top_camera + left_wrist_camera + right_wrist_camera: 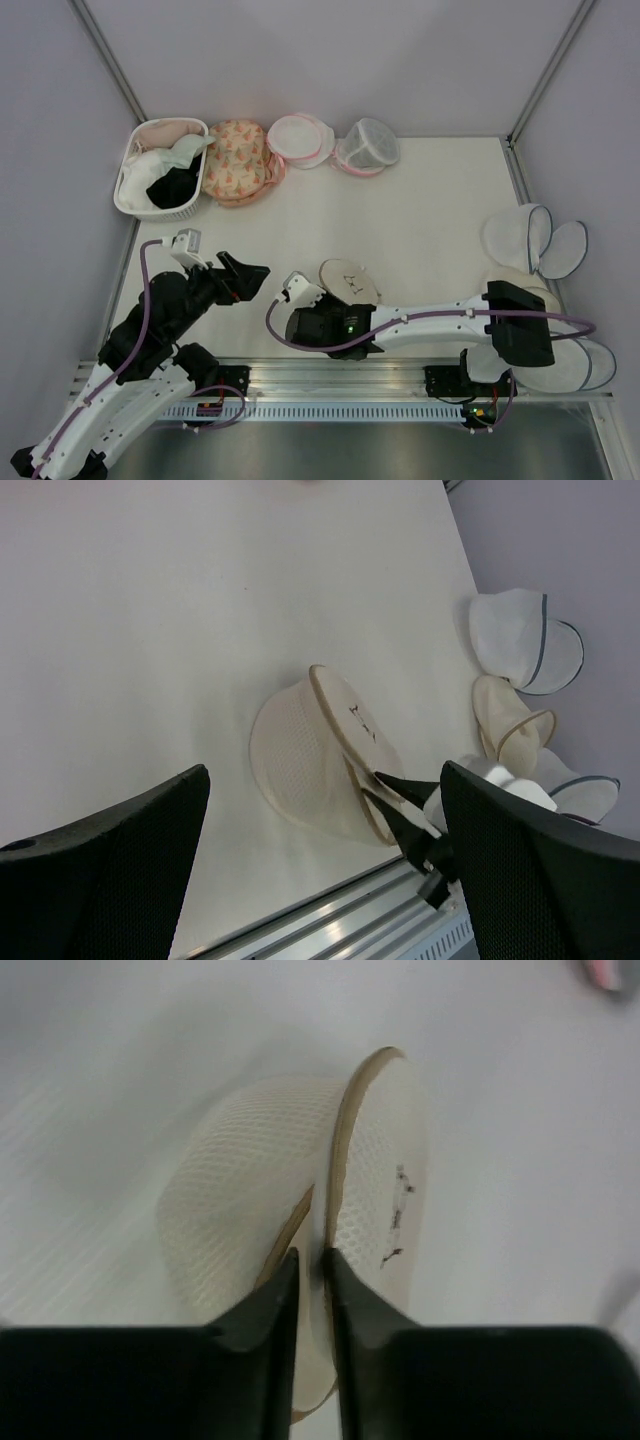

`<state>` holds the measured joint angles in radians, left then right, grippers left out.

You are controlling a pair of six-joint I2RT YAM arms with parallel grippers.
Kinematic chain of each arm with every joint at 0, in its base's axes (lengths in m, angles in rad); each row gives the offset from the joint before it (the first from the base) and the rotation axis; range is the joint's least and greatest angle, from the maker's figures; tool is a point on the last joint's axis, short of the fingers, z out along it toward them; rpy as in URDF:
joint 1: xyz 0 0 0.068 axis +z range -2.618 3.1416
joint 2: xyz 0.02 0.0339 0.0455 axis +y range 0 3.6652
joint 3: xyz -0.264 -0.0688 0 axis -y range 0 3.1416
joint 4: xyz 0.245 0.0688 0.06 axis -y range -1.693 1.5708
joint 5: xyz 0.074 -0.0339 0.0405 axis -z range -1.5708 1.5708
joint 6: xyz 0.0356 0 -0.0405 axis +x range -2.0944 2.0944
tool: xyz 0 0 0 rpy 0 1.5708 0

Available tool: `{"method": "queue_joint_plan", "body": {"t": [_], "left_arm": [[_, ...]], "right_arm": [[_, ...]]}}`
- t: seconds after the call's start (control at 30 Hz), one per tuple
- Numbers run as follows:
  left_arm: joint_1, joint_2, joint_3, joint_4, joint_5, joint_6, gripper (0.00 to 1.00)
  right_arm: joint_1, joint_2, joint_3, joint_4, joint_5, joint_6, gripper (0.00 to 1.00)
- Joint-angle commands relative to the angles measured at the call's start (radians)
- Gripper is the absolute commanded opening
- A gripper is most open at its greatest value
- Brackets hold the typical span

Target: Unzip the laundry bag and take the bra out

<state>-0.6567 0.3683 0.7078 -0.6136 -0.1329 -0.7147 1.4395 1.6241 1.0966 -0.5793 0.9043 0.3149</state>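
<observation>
Right tool (pixel 310 1256) has its two black fingers drawn almost together, pinching the beige zip trim of the laundry bag (pixel 262 1188) at the rim nearest the arms. That bag sits on the white table (pixel 420 215) near the front centre, tipped on edge, with its mesh dome to one side and the flat face with the small black drawing to the other. Whether the zip is undone cannot be told.

Left tool (pixel 247 277) is spread wide, holds nothing, and hangs apart from the bag on its left, aimed toward it.

Right arm (pixel 430 320) lies across the front of the table.

Along the far edge stand a white basket (pixel 128 195) of garments, a peach floral bag (pixel 237 160) and two pink-trimmed round bags (pixel 300 140). Navy-trimmed mesh bags (pixel 520 235) crowd the right edge, some partly covered by the right arm.
</observation>
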Motion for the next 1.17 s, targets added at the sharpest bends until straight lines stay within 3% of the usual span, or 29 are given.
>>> {"method": "queue_joint_plan", "body": {"t": [0.0,0.03,0.07,0.23,0.43,0.57,0.67,0.77,1.13], "left_arm": [[-0.003,-0.006,0.028,-0.02,-0.036,-0.034,1.0],[-0.003,-0.005,0.027,-0.02,-0.037,-0.034,1.0],[-0.003,-0.006,0.027,-0.02,-0.037,-0.034,1.0],[-0.003,-0.02,0.024,-0.023,-0.04,-0.038,1.0],[-0.003,-0.002,0.018,-0.021,-0.01,-0.022,1.0],[-0.003,0.029,0.001,0.011,0.102,0.027,1.0],[-0.003,0.029,-0.031,0.057,0.177,0.053,1.0],[-0.003,0.031,-0.041,0.074,0.199,0.075,1.0],[-0.003,0.165,-0.019,0.11,0.273,0.086,1.0]], "right_arm": [[0.016,-0.122,-0.032,0.203,-0.358,-0.123,0.3],[0.015,-0.135,-0.038,0.211,-0.405,-0.12,0.41],[0.016,-0.147,-0.043,0.211,-0.447,-0.114,0.59],[0.015,-0.187,-0.026,0.159,-0.42,-0.047,0.98],[0.007,-0.164,0.006,0.061,-0.218,0.135,0.98],[-0.014,-0.291,-0.078,0.096,-0.145,0.262,0.98],[-0.016,-0.471,-0.147,0.127,-0.166,0.291,0.98],[-0.017,-0.545,-0.159,0.084,-0.174,0.306,0.98],[-0.017,-0.543,-0.208,0.073,-0.22,0.332,0.98]]}}
